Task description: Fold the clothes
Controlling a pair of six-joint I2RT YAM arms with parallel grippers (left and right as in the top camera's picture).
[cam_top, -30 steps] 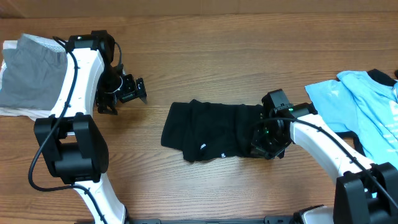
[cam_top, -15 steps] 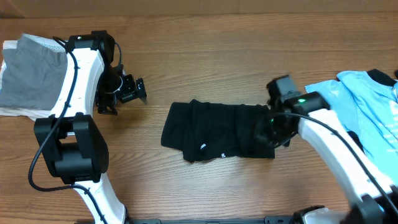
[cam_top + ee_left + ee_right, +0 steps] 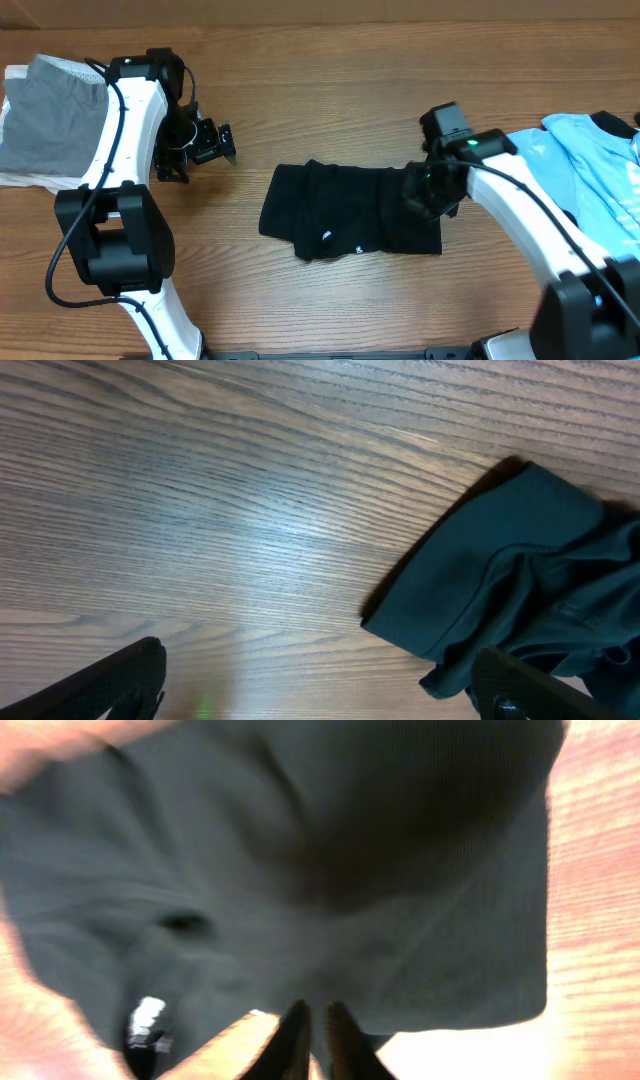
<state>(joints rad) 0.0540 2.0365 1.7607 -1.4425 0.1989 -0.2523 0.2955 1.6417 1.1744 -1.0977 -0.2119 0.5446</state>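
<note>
1. The black shirt [image 3: 345,220] lies in the middle of the wooden table [image 3: 330,90], bunched into a long, wrinkly strip that runs from left to right
2. It has a small white print [image 3: 329,237] near its front edge; the print is too tiny to read, and no other words or labels show
3. The right claw [image 3: 311,1020] is at the right end of the black shirt with its two fingers pressed together; I cannot tell if any cloth is caught between them
4. A second ago this claw was lower, over the near right corner of the shirt; now it has moved up toward the far side, and that corner is in plain sight
5. The black shirt itself is in the same spot
6. The light blue shirt [image 3: 585,175] lies at the right edge of the table, partly under the right arm
7. The left claw [image 3: 212,147] is wide open above bare wood, well left of the black shirt, and it has not moved
8. A grey cloth [image 3: 50,125] lies at the far left
</note>
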